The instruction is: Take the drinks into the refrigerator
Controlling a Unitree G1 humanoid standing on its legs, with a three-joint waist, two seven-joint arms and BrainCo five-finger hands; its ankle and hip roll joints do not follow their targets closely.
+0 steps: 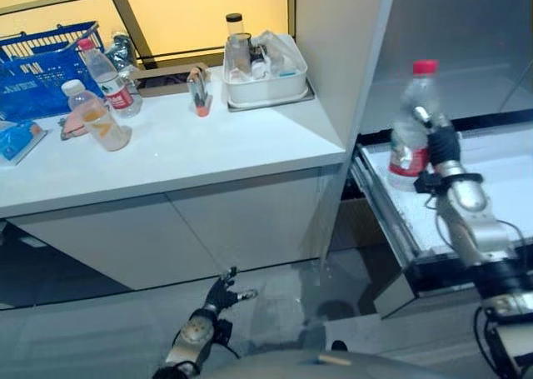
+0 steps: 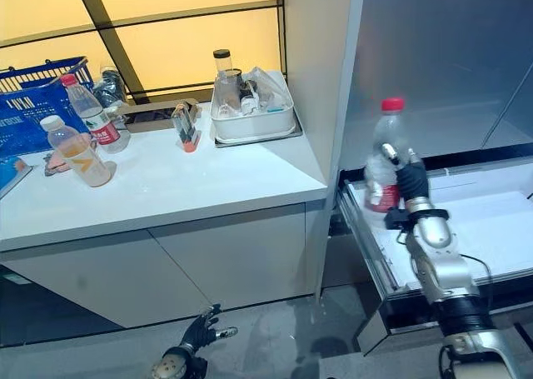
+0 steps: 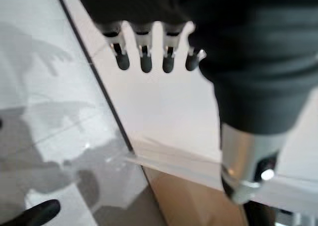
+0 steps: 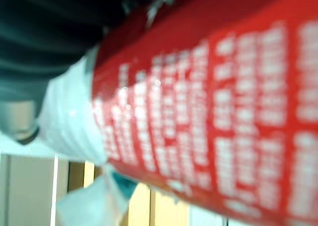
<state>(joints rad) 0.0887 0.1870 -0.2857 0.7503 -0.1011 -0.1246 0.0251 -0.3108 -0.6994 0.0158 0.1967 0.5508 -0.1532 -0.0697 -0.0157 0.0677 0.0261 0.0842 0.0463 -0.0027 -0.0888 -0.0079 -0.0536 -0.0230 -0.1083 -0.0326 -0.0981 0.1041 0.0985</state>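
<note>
My right hand (image 1: 441, 150) is shut on a clear water bottle (image 1: 410, 125) with a red cap and red label, held upright over the white pulled-out refrigerator shelf (image 1: 500, 187). Up close, the bottle's red label (image 4: 208, 102) sits right against the palm. On the white counter (image 1: 191, 146) at the left stand another red-capped water bottle (image 1: 107, 77) and a white-capped bottle of orange drink (image 1: 96, 117). My left hand (image 1: 221, 296) hangs low near the floor in front of the counter, fingers (image 3: 144, 57) straight and holding nothing.
A blue basket (image 1: 37, 67) stands at the counter's back left. A white tub (image 1: 265, 75) with jars and packets sits at the back right, a small holder (image 1: 198, 90) beside it. The refrigerator's grey side wall (image 1: 337, 62) rises between counter and shelf.
</note>
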